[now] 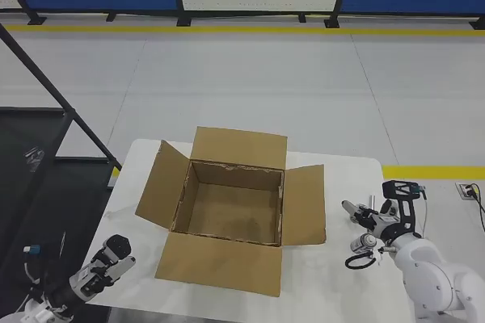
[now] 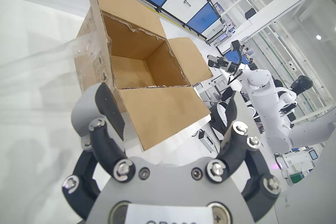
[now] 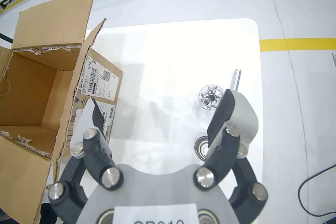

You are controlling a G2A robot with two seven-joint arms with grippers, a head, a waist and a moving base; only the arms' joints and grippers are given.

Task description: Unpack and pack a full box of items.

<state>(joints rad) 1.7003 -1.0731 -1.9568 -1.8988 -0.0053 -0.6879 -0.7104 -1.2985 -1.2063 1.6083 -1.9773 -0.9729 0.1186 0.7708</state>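
The box sits in the middle of the counter, its four flaps spread outward to the far, near, left and right sides. Right of the box and well apart from it, near the counter's right edge, lie three small parts: a disc between a rod on its far side and a can on its near side. The right gripper hangs above these parts. The left gripper is at the counter's near left corner, left of the near flap.
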